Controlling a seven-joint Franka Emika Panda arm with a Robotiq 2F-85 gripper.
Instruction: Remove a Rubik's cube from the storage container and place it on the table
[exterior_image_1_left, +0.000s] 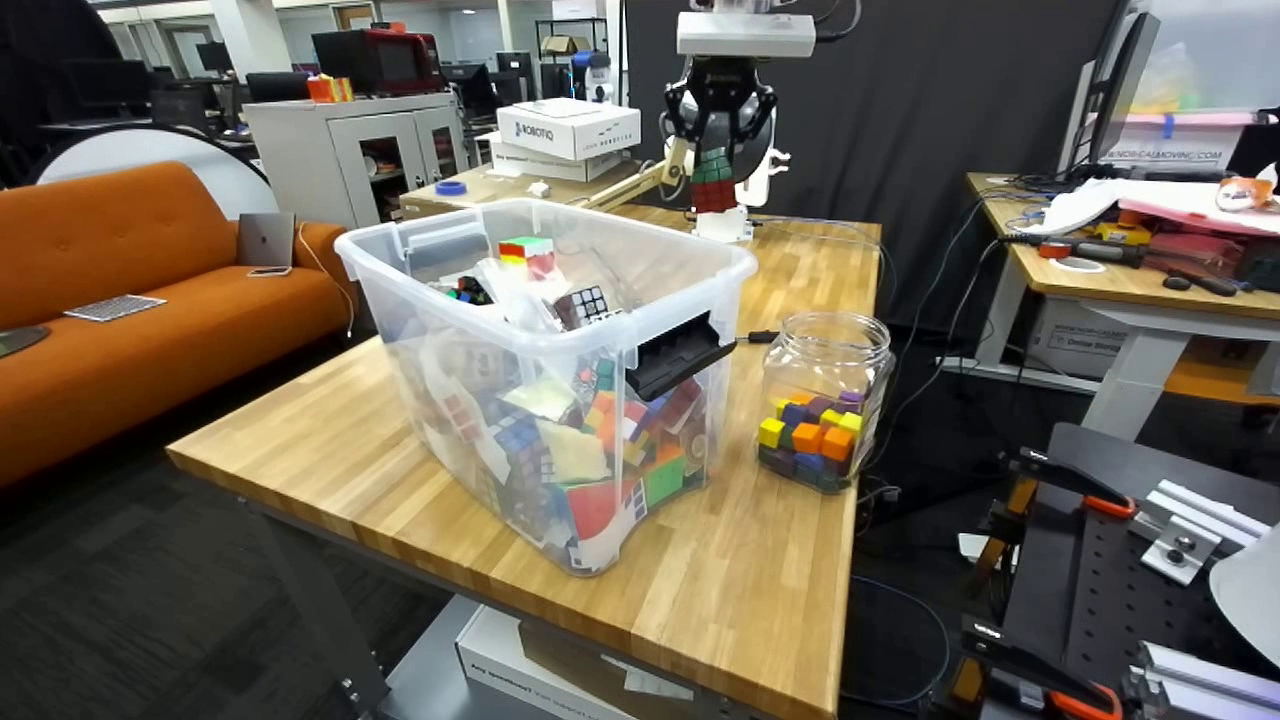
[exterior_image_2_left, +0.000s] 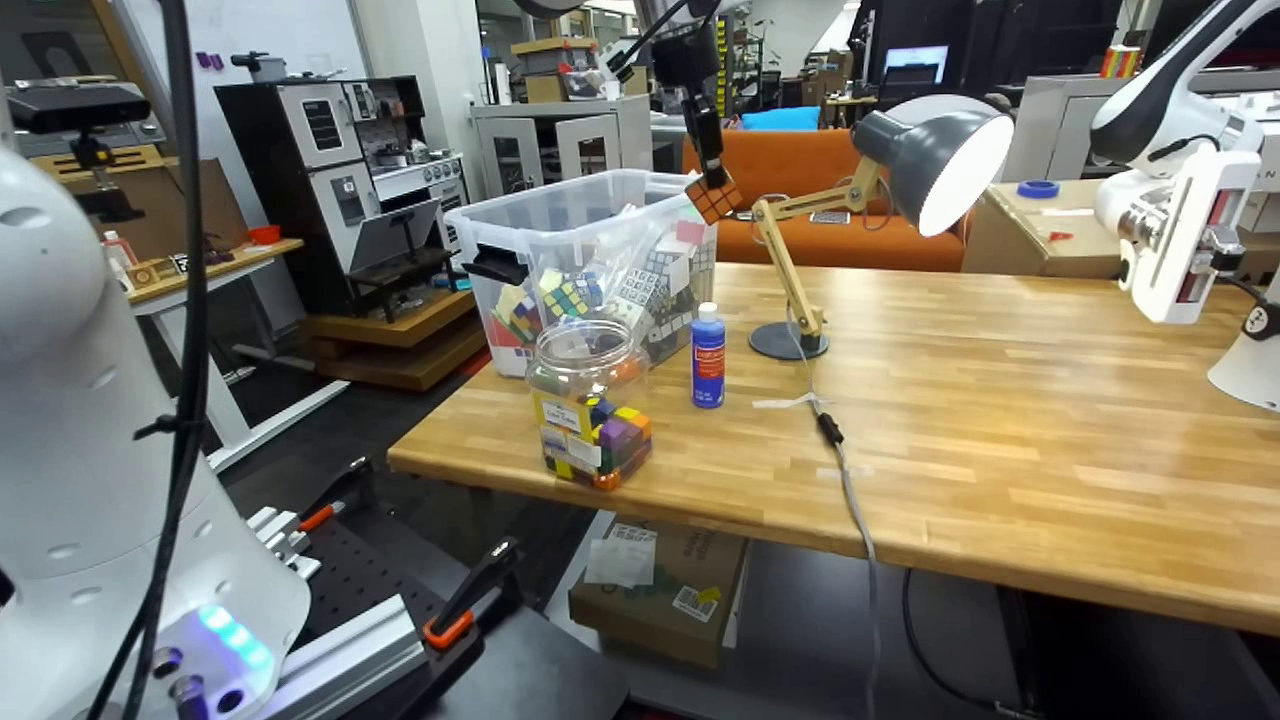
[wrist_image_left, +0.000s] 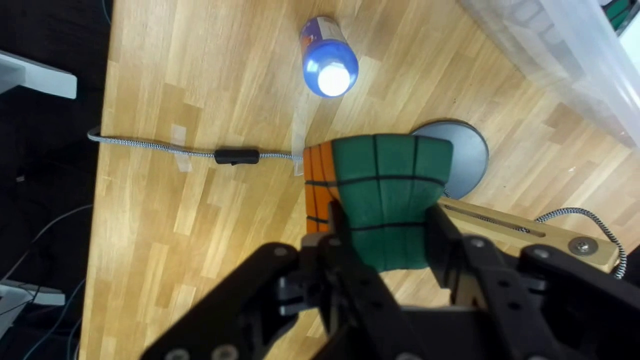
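A Rubik's cube with green, orange and red faces shows in both exterior views (exterior_image_1_left: 713, 185) (exterior_image_2_left: 713, 200) and in the wrist view (wrist_image_left: 392, 175). My gripper (wrist_image_left: 382, 220) is shut on it, one finger on each side of the green face. The gripper (exterior_image_1_left: 718, 135) holds the cube tilted in the air, above the wooden table (wrist_image_left: 200, 265) and outside the clear storage container. The container (exterior_image_1_left: 480, 325) stands on the table (exterior_image_2_left: 1000, 440), full of puzzle cubes and wrappers. In the wrist view its wall (wrist_image_left: 575, 60) is at the upper right.
A desk lamp (exterior_image_2_left: 790, 265) stands close by; its base (wrist_image_left: 465, 155) and wooden arm (wrist_image_left: 530, 235) lie below the cube in the wrist view. A blue bottle (exterior_image_2_left: 708, 365), a clear jar of coloured blocks (exterior_image_2_left: 590, 380) and a lamp cord (exterior_image_2_left: 850, 490) are on the table.
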